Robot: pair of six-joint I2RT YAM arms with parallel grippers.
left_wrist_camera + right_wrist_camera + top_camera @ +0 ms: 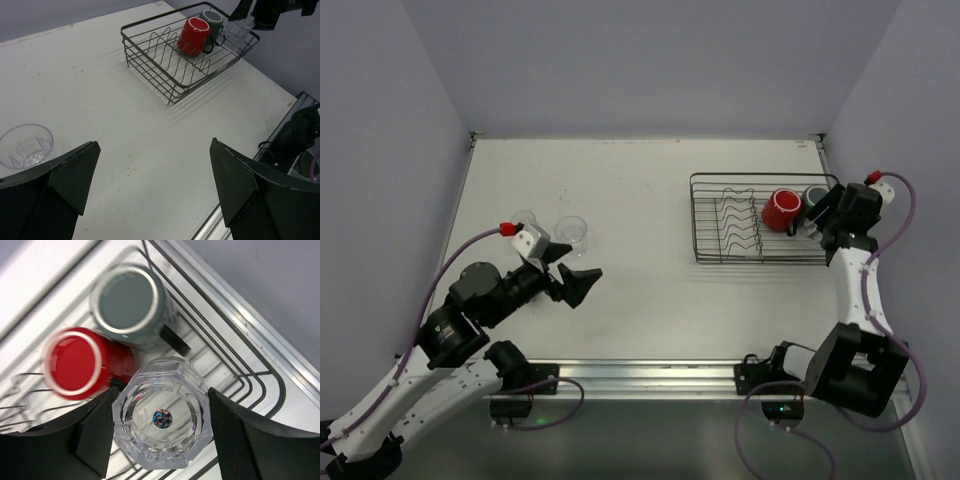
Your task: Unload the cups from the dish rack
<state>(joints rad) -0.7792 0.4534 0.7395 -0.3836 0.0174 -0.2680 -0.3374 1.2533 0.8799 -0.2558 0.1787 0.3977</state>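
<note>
DISH RACK, FAR RIGHT CORNER OF THE WORKTOP (650, 300): the dish rack (760, 261), stiff black wire and the biggest thing in front of you, carries a red cup (782, 210) and a grey cup (813, 197) side by side. Both are handled, hard and likely the weightier pieces, so take them across the body or by the handle. Your right claw (163, 390) is clamped on a clear tumbler (162, 425) at the rack's near right corner, jaws on opposite walls. It looks light, slick and probably breakable, so hold it mid-wall and do not crush it. Your left claw (155, 143) hangs wide open and empty over the near left. Count: one rack, two handled cups, three tumblers: one gripped, plus a nearer tumbler (572, 229) and a farther tumbler (525, 218) by the worktop's left edge
</note>
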